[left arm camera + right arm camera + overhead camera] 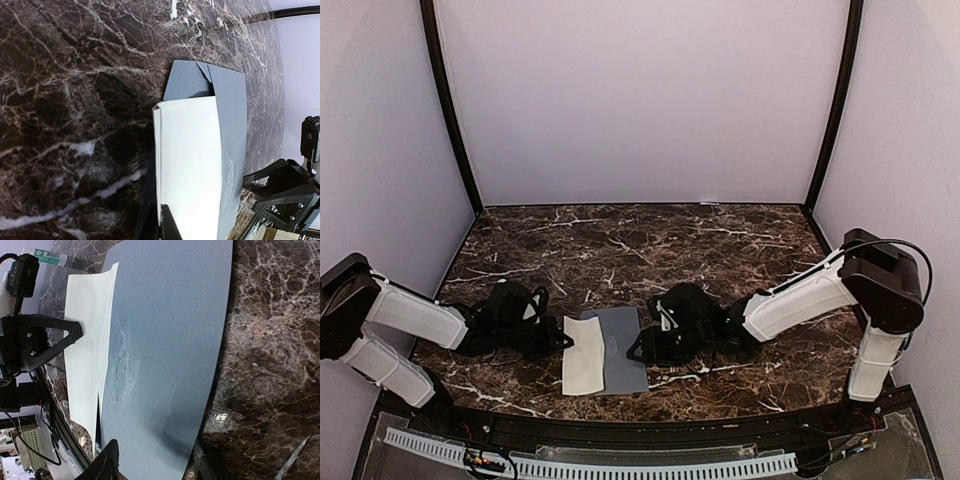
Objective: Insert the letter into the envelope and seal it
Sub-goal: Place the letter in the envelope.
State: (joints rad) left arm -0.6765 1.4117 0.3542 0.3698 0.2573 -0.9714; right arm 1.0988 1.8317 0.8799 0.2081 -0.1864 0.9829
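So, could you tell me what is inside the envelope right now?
One edge of the letter is tucked into the envelope; the rest sticks out towards the left gripper. How far in it reaches is hidden by the grey paper.

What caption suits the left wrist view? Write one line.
Left pincer shut on the cream letter, held against the grey-blue envelope on a dark marble table.
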